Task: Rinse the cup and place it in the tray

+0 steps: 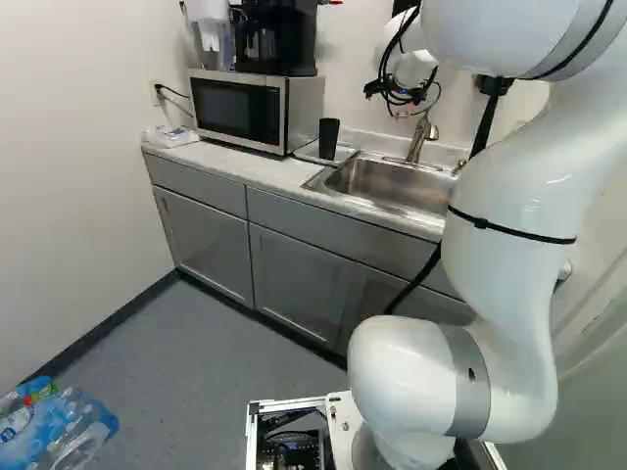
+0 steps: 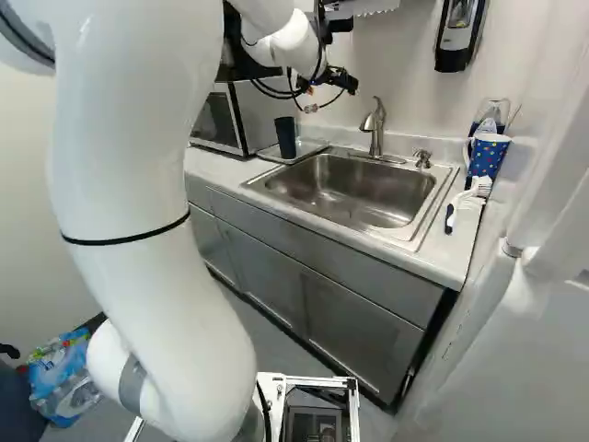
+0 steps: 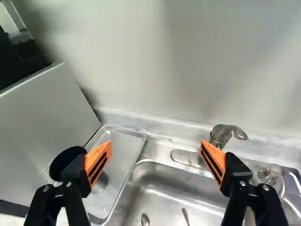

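Note:
Above the back of the sink hangs my gripper [image 2: 344, 81], high beside the faucet. Seen from the wrist, the gripper [image 3: 156, 149] is open, its orange pads wide apart with nothing held. A dark cup [image 2: 286, 137] stands upright on the clear tray [image 2: 311, 151], between microwave and sink. In the wrist view the cup [image 3: 66, 160] lies beyond one finger, which partly covers it; the tray [image 3: 123, 136] reaches into the space ahead of that same finger. No finger touches the cup.
Ahead of the other finger rises the faucet [image 3: 221, 135]. Spoons [image 3: 145, 219] lie in the steel sink [image 2: 359, 198]. A microwave [image 1: 257, 110] flanks the tray. At the counter's far end are a dotted blue mug [image 2: 488, 157], a brush [image 2: 467, 201] and a soap pump [image 2: 422, 157].

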{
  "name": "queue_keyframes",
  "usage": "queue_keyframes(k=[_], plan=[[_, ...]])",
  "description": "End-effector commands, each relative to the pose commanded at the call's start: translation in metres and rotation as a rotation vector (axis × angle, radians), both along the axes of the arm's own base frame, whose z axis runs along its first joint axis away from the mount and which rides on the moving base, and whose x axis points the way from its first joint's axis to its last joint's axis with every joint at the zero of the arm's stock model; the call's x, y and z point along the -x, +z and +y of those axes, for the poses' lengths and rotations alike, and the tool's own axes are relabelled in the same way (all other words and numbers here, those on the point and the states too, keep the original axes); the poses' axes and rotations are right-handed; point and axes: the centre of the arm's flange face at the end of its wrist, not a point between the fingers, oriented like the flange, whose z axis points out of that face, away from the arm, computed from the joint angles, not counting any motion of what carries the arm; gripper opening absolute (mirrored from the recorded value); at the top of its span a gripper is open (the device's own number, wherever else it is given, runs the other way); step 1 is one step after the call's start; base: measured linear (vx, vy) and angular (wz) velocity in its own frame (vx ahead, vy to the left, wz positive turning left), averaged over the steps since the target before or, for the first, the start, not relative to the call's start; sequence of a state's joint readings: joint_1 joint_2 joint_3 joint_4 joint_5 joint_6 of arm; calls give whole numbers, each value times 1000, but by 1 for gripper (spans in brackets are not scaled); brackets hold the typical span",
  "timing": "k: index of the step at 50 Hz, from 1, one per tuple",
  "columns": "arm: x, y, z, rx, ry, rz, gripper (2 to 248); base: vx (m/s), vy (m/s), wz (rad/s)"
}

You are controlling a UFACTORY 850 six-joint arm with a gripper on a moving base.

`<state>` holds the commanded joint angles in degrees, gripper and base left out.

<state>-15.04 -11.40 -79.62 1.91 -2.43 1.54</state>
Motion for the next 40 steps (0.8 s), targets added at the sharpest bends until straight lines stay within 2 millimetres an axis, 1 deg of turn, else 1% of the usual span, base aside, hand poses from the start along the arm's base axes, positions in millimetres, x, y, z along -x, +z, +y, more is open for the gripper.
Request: queue_keyframes(k=[17, 40], plan=[[37, -6, 12, -26, 6, 92, 247, 0, 0, 0], [89, -15, 17, -64, -7, 222, 247, 0, 0, 0]])
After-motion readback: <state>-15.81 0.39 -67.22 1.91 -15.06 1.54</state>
